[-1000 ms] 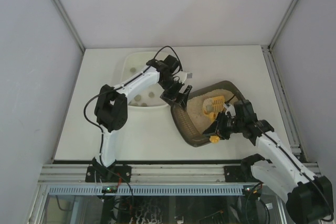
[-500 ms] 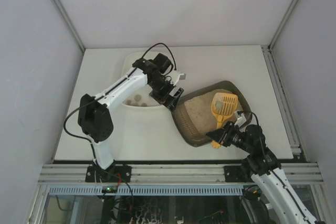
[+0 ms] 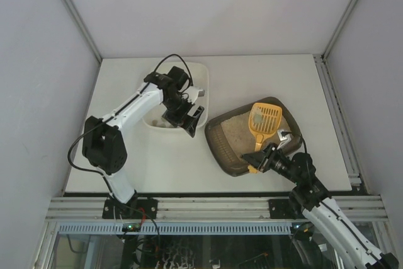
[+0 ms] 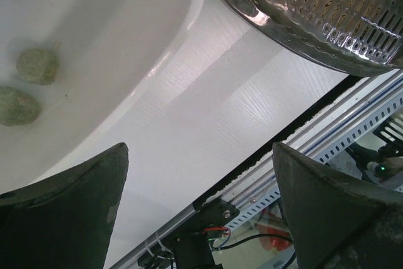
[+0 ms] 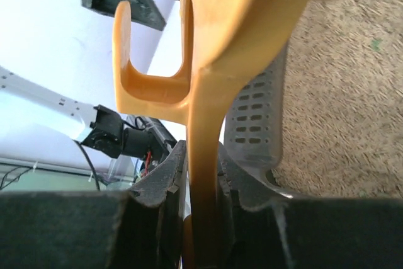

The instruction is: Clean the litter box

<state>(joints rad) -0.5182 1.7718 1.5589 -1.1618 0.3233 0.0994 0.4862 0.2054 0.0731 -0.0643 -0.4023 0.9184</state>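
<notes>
The litter box (image 3: pixel 218 148) is a dark brown tray holding beige litter (image 3: pixel 238 133), right of centre on the table. Its slotted rim (image 4: pixel 315 14) shows at the top right of the left wrist view. A yellow slotted scoop (image 3: pixel 265 120) lies tilted over the box's far right part. My right gripper (image 3: pixel 263 160) is shut on the scoop's handle (image 5: pixel 206 149) at the box's near rim, with litter (image 5: pixel 343 92) to the right. My left gripper (image 3: pixel 189 118) stands open and empty (image 4: pixel 198 154) over the white tub's near right corner, left of the box.
The white tub (image 3: pixel 200 75) lies left of the litter box, with grey-green clumps (image 4: pixel 38 66) on its floor. A strip of bare table (image 4: pixel 208 111) separates tub and box. The metal rail (image 3: pixel 208 206) runs along the table's near edge.
My left gripper has drawn away from the litter box's left rim, leftwards to the tub. My right gripper has turned nearly on the spot, the scoop turning with it over the box.
</notes>
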